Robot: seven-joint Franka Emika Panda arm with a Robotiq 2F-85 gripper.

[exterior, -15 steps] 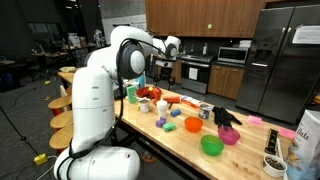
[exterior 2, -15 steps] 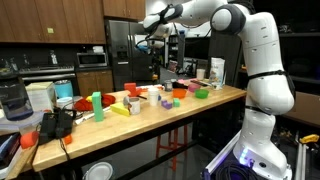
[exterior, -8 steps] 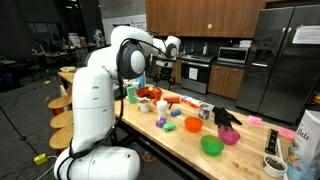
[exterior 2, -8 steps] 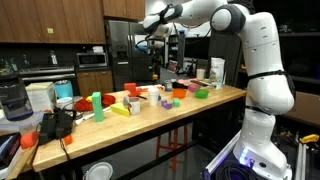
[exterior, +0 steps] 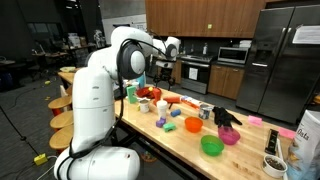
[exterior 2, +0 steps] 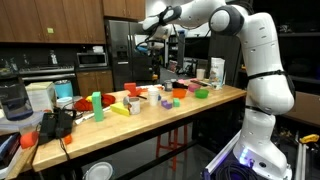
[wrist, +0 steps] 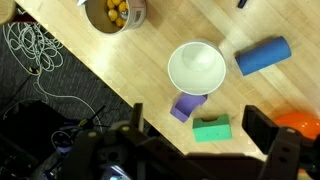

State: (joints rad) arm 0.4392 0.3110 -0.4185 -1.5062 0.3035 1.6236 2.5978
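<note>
so the end effector (wrist: 194,122) is hanging wide open high over the counter (wrist: 120,70), looking down at a white cup (wrist: 196,68) with a purple block (wrist: 186,107) and green block (wrist: 210,129) crowding just beside it

- Dark wooden cabinets (exterior: 200,15) line the kitchen's back wall.
- A stainless steel refrigerator (exterior: 285,60) stands beside them.
- A long butcher-block table (exterior: 170,138) fills the foreground.

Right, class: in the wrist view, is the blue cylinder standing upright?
No, the blue cylinder lies on its side on the wooden table.
</note>
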